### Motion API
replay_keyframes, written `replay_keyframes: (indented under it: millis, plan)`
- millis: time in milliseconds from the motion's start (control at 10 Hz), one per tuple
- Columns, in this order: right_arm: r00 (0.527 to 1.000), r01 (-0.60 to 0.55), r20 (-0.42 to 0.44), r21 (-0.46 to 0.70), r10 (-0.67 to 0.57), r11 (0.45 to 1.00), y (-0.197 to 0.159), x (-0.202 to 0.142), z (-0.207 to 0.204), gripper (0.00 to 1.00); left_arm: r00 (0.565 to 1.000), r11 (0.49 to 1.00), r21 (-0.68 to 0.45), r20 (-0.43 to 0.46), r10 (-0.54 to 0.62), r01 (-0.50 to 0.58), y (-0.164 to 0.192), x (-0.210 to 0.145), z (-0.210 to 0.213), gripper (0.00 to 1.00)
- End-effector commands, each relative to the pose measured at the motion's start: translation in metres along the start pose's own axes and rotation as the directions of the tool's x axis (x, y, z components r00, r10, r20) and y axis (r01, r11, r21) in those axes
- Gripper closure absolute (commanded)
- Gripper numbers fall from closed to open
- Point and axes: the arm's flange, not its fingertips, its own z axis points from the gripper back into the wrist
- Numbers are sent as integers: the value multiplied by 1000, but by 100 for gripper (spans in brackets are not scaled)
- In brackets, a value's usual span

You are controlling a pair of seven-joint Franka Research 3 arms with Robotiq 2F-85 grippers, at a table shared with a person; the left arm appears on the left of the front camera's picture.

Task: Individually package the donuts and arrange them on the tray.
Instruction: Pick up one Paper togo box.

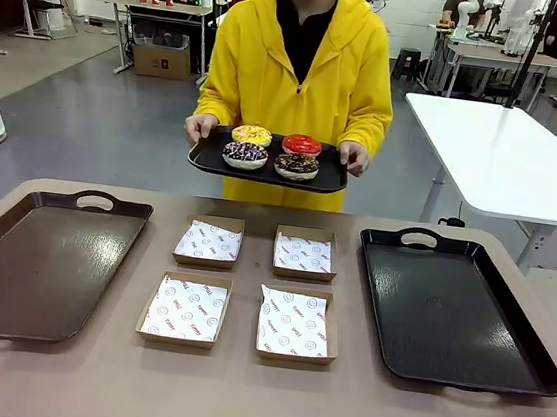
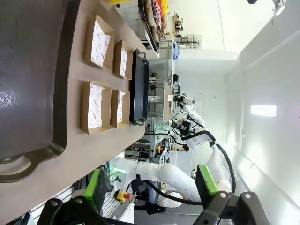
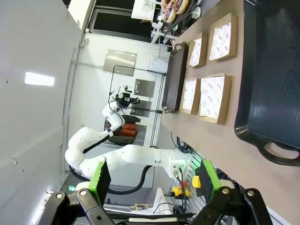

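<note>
Across the table a person in a yellow hoodie holds a small black tray point(image 1: 204, 158) with both hands. On it lie several donuts: a yellow-iced one point(image 1: 252, 134), a glossy red one point(image 1: 302, 144), a purple-sprinkled chocolate one point(image 1: 245, 154) and a dark chocolate one point(image 1: 296, 166). The donuts point(image 3: 174, 6) also show far off in the right wrist view. My left gripper point(image 2: 152, 185) is open and holds nothing, hanging off the table's near edge. My right gripper point(image 3: 153, 180) is likewise open and bare.
Several shallow paper-lined cardboard boxes point(image 1: 185, 310) lie in a square at the table's middle. A large brown tray point(image 1: 41, 262) lies at the left, a large black tray point(image 1: 453, 309) at the right. A white table point(image 1: 506, 154) stands behind on the right.
</note>
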Motion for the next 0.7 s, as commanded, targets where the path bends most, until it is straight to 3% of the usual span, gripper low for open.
replay_keyframes:
  millis: [0, 600]
  plan:
    - [1000, -5, 2, 13, 5, 1000, 0, 1, -1, 0, 1000, 1000, -13, 2, -3, 3, 0, 0, 1, 0]
    - [1000, -5, 2, 13, 5, 1000, 0, 1, -1, 0, 1000, 1000, -13, 2, -3, 3, 0, 0, 1, 0]
